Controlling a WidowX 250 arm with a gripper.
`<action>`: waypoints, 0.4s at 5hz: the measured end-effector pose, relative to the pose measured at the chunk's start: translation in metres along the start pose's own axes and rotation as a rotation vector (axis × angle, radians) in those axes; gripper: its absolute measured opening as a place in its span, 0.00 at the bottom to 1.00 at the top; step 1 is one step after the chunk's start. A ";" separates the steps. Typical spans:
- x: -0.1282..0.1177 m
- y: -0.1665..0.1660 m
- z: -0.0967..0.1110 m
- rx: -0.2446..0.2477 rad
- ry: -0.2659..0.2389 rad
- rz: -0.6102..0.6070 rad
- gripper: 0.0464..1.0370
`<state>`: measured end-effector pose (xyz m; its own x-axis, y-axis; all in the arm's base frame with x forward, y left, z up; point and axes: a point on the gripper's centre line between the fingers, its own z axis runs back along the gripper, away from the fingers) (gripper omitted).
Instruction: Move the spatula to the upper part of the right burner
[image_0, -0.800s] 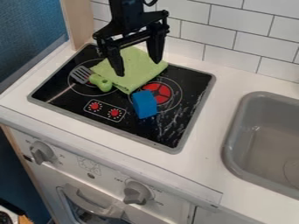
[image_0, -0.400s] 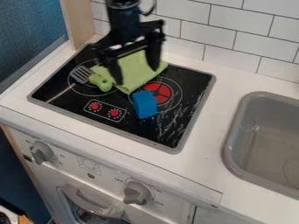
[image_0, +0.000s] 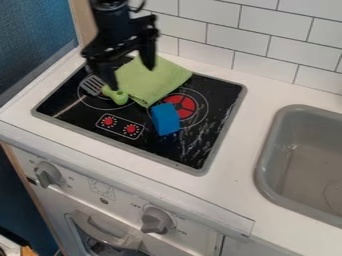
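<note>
- Front panel, nearest: two grey knobs, left (image_0: 48, 174) and right (image_0: 157, 220); one grey oven handle (image_0: 100, 232).
- Stovetop (image_0: 157, 147): one unit, set in one white counter (image_0: 250, 92). Two printed red dials (image_0: 131, 129) noted on its front part.
- Sink (image_0: 262, 160): one, grey, right of the stovetop.
- Blue block (image_0: 165, 120): one, lying over the front-left part of the right burner (image_0: 188, 104).
- Burners: two. The right one has a red centre.
- Spatula (image_0: 119, 96): one, green handle, slotted grey head. Located at the left burner (image_0: 93, 102), handle end toward the cloth.
- Green cloth (image_0: 157, 82): one, behind the block, reaching the right burner's back-left edge.
- Gripper (image_0: 131, 79): one, over the cloth and spatula, fingers spread apart, nothing pinched between them.
- Tiled wall (image_0: 267, 30): one, farthest.
- Change against the earlier frame: gripper has shifted left, its left finger now by the spatula handle. Spatula, block and cloth are unmoved.
</note>
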<state>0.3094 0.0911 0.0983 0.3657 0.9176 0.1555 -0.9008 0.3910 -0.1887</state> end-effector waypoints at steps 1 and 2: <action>0.008 0.003 -0.028 0.075 0.014 0.019 0.96; 0.021 0.004 -0.043 0.126 0.000 0.043 0.96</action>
<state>0.3236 0.1146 0.0591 0.3262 0.9334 0.1494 -0.9380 0.3392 -0.0715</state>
